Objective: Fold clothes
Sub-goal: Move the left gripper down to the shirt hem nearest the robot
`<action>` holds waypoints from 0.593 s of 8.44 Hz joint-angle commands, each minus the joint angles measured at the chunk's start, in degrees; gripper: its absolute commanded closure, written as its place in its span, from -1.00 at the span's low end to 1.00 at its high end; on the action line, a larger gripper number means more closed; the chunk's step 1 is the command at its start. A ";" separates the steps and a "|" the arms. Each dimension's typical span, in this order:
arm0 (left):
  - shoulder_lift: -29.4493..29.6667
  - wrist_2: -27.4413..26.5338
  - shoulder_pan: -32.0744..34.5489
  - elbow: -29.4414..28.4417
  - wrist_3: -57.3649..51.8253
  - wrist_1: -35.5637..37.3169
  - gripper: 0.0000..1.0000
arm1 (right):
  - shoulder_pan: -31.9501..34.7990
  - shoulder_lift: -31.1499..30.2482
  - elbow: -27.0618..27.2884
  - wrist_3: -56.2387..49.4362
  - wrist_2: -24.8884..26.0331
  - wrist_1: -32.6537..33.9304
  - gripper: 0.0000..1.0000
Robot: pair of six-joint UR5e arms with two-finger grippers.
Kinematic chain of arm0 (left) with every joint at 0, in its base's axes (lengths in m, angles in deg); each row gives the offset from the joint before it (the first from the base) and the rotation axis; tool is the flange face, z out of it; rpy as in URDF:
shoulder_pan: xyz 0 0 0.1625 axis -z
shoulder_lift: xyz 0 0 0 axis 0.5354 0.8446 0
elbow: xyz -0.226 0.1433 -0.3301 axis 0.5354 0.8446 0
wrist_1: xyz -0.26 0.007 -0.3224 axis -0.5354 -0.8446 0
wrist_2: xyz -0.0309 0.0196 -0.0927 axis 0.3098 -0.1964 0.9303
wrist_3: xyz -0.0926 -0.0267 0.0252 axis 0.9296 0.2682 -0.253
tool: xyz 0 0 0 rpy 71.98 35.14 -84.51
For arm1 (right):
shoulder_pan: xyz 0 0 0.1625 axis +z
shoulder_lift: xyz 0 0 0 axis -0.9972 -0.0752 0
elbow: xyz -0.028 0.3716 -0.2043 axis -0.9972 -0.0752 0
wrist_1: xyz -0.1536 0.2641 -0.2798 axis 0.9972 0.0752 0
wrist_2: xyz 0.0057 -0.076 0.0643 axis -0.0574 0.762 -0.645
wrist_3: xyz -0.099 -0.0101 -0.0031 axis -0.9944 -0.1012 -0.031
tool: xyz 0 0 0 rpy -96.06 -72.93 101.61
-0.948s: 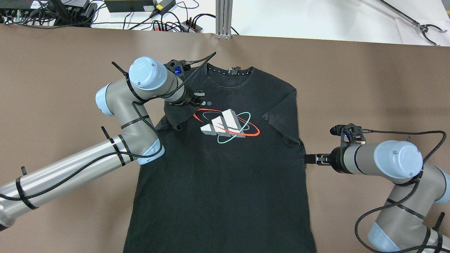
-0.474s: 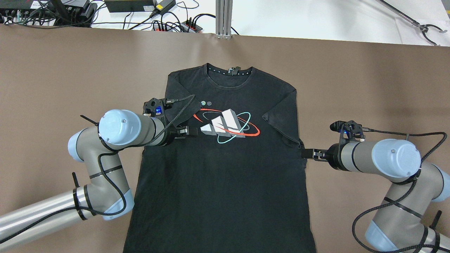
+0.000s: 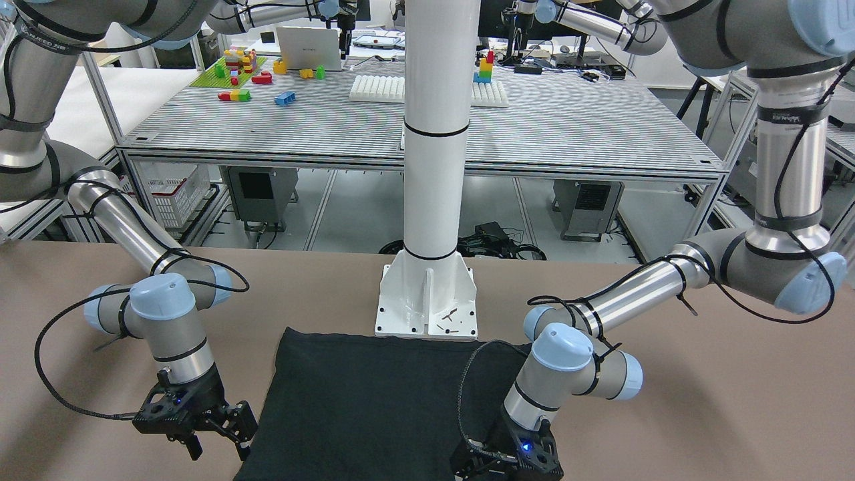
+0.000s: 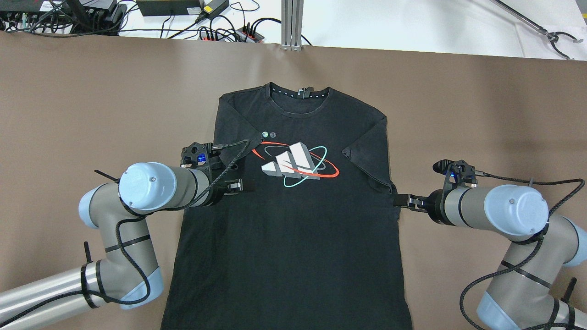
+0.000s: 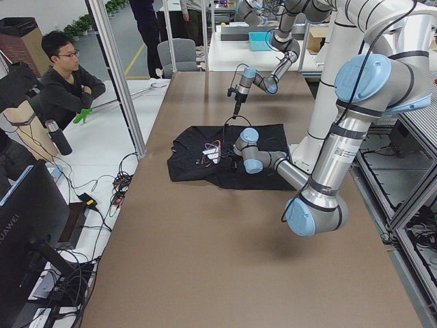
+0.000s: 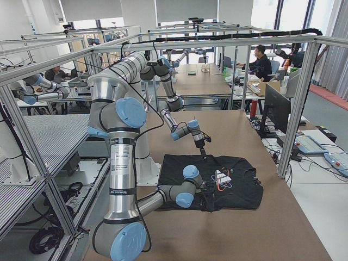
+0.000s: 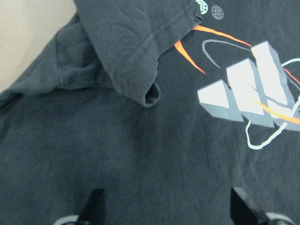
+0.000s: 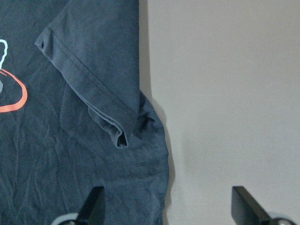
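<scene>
Overhead frame, left side: left arm in from the lower left corner, wrist over the near edge of the shirt. Left jaws spread wide, nothing between them, just below the tucked sleeve. Contact with the cloth not clear from any view. Wrist camera looking along the chest toward the sleeve's hem and the print. Still moving down the shirt's side, probably because that sleeve is already laid in.

Centre: shirt flat on the brown counter, front up, collar toward the top of the frame, lower hem past the bottom edge. Both sleeves turned inward over the chest, body not yet folded. Narrowed outline, so likely ready for side or lengthwise folds.

Right side: other sleeve tucked in, small bulge of cloth at its lower end. Right arm in from the lower right corner. Right jaws also apart and empty, level with the shirt's side seam just below that sleeve. In the wrist view, one tip over black cloth, the other over bare counter. Looks like a straddle of the edge, set up for a pinch there.
</scene>
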 commanded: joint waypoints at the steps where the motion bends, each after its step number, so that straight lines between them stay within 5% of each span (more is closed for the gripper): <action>1: -10.05 -0.88 -4.32 17.24 3.37 8.88 -0.88 | -6.74 -4.15 4.81 10.58 5.38 0.08 -0.90; 3: -14.81 -6.92 -9.77 22.82 5.76 9.78 -0.88 | -17.26 -10.57 12.19 22.16 13.35 2.69 -0.89; 5: -14.83 -7.13 -10.49 23.28 7.78 9.78 -0.88 | -28.85 -10.95 19.84 32.88 19.68 17.50 -0.87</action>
